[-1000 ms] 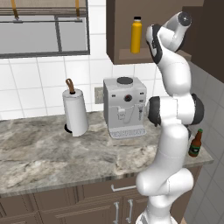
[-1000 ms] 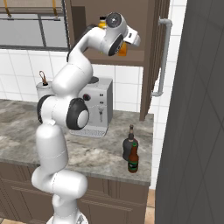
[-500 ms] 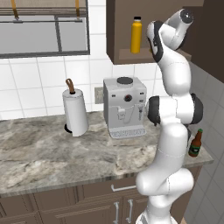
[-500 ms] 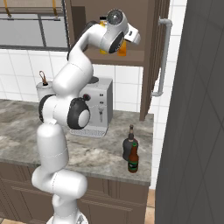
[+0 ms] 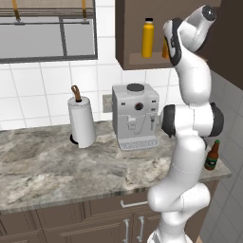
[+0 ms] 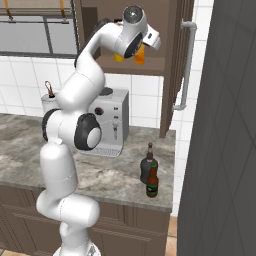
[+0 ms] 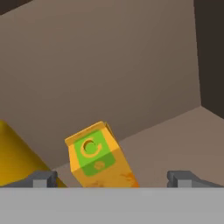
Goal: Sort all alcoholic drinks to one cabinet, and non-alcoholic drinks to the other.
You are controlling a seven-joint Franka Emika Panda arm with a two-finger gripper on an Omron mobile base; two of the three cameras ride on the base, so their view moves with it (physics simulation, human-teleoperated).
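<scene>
The open wall cabinet (image 5: pixel 135 60) holds a tall yellow-orange bottle (image 5: pixel 148 38) with a black cap, and beside it an orange juice carton (image 6: pixel 141 54) on the same shelf. In the hand view the carton (image 7: pixel 98 157) with its green patch looks tilted, and the yellow bottle (image 7: pixel 13 162) is at the left edge. My gripper (image 7: pixel 111 179) is open, just in front of the carton, with nothing between its fingertips (image 7: pixel 41 178). On the counter stand a squat black bottle (image 6: pixel 147 164) and a brown beer bottle (image 6: pixel 152 182), close together near the right end.
The cabinet door (image 6: pixel 175 60) hangs open with a long grey handle (image 6: pixel 185 65). A coffee machine (image 5: pixel 135 116) and a paper towel roll (image 5: pixel 81 121) stand on the marble counter (image 5: pixel 57 171). A dark tall panel (image 6: pixel 220 125) is on the right.
My hand has moved slightly up and back from the shelf, still open. The carton and the bottles have not moved.
</scene>
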